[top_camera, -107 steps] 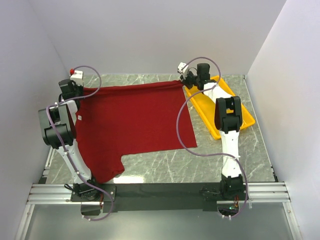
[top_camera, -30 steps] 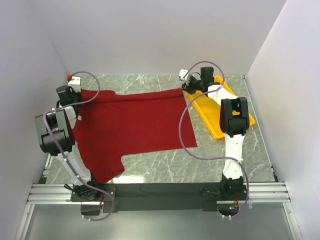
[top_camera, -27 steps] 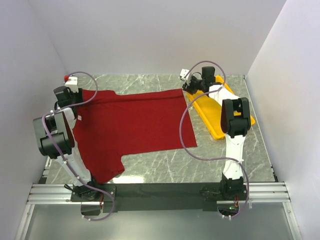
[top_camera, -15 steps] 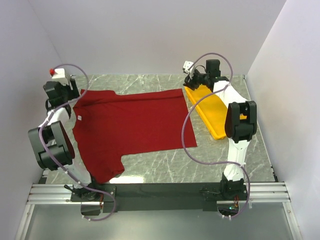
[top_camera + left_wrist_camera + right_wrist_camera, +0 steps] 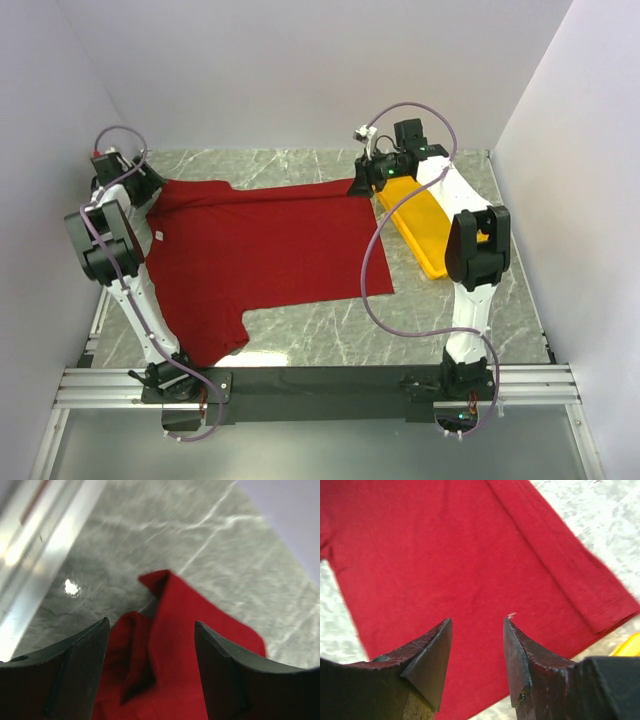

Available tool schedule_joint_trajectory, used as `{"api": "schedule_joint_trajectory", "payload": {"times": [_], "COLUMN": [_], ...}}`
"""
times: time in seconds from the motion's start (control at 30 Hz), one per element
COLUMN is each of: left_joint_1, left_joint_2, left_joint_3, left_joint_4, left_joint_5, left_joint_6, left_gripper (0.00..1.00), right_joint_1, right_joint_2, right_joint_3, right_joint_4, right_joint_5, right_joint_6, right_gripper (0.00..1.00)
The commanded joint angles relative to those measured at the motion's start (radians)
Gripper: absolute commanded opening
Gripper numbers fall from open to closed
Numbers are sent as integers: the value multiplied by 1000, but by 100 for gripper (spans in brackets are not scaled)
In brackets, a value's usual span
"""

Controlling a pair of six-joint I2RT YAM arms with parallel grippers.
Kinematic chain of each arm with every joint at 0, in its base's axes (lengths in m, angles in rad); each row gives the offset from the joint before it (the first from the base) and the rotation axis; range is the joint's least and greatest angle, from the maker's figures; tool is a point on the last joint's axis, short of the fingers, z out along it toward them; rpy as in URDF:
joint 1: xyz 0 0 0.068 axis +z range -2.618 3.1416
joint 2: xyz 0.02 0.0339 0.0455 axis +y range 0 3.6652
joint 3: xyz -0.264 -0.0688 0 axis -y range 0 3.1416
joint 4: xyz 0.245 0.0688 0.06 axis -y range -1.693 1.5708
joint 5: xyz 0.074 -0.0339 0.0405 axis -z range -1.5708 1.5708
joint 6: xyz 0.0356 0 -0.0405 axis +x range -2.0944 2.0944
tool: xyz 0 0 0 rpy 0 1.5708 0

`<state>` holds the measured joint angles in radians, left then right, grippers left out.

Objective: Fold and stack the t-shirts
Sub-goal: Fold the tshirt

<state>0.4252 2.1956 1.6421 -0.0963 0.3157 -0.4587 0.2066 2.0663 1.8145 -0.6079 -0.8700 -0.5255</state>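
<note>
Saw the dark red t-shirt (image 5: pixel 260 245) spread flat over the left and centre of the top view, on the grey marbled surface (image 5: pixel 400 330), with one short sleeve reaching toward the lower left and a small white label (image 5: pixel 158 236) near the left edge. Found the left gripper (image 5: pixel 143 186) at the upper left, over the shirt's far-left corner. From the left wrist, saw the left gripper (image 5: pixel 151 625) with jaws wide apart, holding nothing, above a bunched fold of the t-shirt (image 5: pixel 175 645). Found the right gripper (image 5: pixel 362 185) at the upper centre-right, over the shirt's far-right corner, just beside the yellow tray (image 5: pixel 425 225). From the right wrist, saw the right gripper (image 5: pixel 478 621) likewise parted and empty above flat red cloth (image 5: pixel 445 555), with the hem running to the lower right.
</note>
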Motion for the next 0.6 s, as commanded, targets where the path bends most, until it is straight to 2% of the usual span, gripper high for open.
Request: {"api": "schedule_joint_trajectory", "payload": {"times": [0.0, 0.2, 0.3, 0.57], "left_joint_1": [-17, -48, -55, -68], "left_joint_2": [21, 42, 67, 193], "left_joint_3": [70, 42, 82, 300], "left_joint_4": [0, 122, 125, -37], "left_joint_5": [-18, -122, -142, -155], "left_joint_6": [-72, -11, 0, 15], "left_gripper": [73, 72, 71, 60], "right_joint_1": [-6, -7, -9, -12], "right_joint_2": [-75, -95, -101, -110], "right_joint_3": [-12, -64, -70, -95], "right_joint_4": [-13, 20, 31, 56], "right_joint_5": [-44, -55, -63, -63], "right_joint_6": [94, 125, 140, 170], "right_gripper": [53, 53, 53, 54]}}
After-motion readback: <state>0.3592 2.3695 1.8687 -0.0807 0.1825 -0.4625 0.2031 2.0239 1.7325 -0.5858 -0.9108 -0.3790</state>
